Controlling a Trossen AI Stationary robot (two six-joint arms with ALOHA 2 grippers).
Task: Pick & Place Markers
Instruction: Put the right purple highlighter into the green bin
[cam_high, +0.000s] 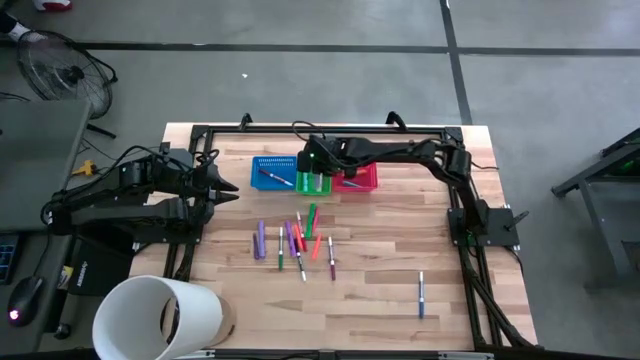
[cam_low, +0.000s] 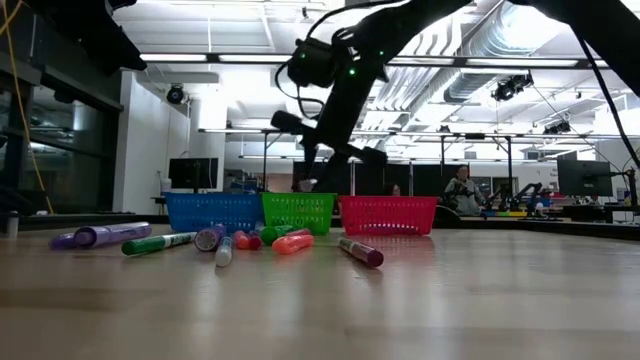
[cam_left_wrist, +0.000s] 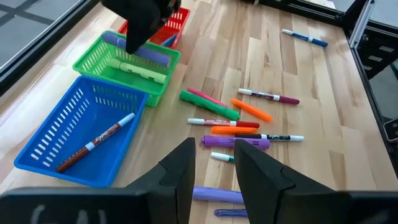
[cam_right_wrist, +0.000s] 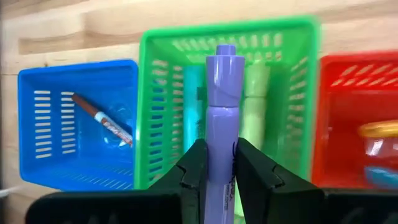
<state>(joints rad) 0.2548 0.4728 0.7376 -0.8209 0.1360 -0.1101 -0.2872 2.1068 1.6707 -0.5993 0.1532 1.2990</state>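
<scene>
**Purple marker held over the green basket**

The right gripper (cam_right_wrist: 216, 163) clamps a purple marker (cam_right_wrist: 219, 118) above the green basket (cam_right_wrist: 159, 112). The left gripper (cam_left_wrist: 213, 162), fingers partly apart and empty, waits near the worktop's (cam_high: 400, 250) left edge. More markers (cam_high: 295, 242) lie loose mid-worktop.

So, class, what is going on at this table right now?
The right gripper holds a purple marker above the green basket, which already has markers in it. The left gripper waits empty at the table's left. More markers lie loose on the table.
</scene>
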